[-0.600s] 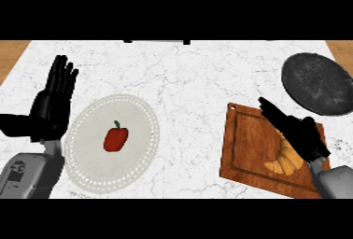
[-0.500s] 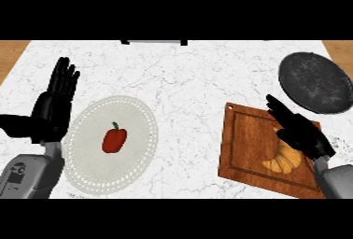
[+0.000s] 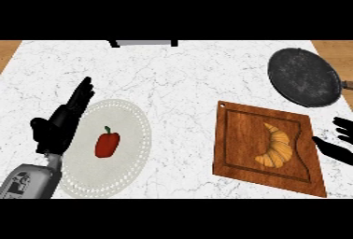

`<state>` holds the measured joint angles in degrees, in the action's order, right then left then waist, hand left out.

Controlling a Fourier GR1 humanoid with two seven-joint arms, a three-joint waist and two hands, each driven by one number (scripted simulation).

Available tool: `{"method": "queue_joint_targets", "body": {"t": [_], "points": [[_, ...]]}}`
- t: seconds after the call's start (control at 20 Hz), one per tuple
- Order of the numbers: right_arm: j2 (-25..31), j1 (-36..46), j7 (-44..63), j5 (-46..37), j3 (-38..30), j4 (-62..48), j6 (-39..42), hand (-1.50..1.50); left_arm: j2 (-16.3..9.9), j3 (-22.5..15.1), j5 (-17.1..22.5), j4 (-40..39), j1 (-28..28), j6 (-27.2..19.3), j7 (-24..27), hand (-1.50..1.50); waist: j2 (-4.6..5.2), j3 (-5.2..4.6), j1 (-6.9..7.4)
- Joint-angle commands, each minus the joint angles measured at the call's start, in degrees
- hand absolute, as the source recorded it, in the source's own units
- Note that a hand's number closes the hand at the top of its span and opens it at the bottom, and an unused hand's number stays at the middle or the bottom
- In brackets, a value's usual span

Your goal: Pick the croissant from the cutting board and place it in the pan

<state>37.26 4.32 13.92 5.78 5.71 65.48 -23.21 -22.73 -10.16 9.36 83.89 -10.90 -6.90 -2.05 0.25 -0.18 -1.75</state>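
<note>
A golden croissant (image 3: 274, 146) lies on the wooden cutting board (image 3: 238, 140) at the right of the counter. The dark round pan (image 3: 305, 77) sits behind the board at the far right, with nothing in it. My right hand (image 3: 337, 145) shows at the right edge, just right of the board, with its fingers spread and apart from the croissant. My left hand (image 3: 62, 120) rests open at the left, fingers up, beside the plate.
A white plate (image 3: 131, 140) with a red bell pepper (image 3: 107, 144) on it lies at the left. A grey and black object (image 3: 142, 43) stands at the counter's back edge. Wooden floor shows past the counter's far corners.
My right hand has drawn back to the right, off the cutting board, and the whole croissant is now uncovered. The left hand has shifted slightly right, toward the plate.
</note>
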Motion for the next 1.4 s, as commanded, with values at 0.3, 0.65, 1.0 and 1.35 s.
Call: {"method": "queue_joint_targets", "body": {"t": [0.3, 0.65, 1.0, 1.35], "points": [[-1.52, -11.10, 21.29, -11.95, 8.68, 18.87, -13.42, -1.50, 0.91, -3.85, -3.19, 7.47, 1.96, -0.07, -8.03, 0.00, -0.55, 0.02, 1.23], [10.68, 0.11, 43.67, -10.48, 11.64, 21.26, 7.61, -1.50, -0.58, -2.09, -1.15, 6.01, 1.19, 3.50, -7.08, 0.00, -0.17, -0.06, 3.02], [9.47, 9.44, 54.33, 3.55, 13.97, 17.09, 27.46, -1.50, 1.54, -3.96, -3.18, 3.96, 1.41, 3.23, -5.19, 0.00, 0.19, 0.09, 3.76], [4.65, 20.10, 63.20, 8.20, 16.74, 12.30, 30.64, -1.50, 2.24, -3.04, -3.24, 5.43, 0.70, 3.31, -7.49, 0.00, -0.08, 0.11, 3.12]]}}
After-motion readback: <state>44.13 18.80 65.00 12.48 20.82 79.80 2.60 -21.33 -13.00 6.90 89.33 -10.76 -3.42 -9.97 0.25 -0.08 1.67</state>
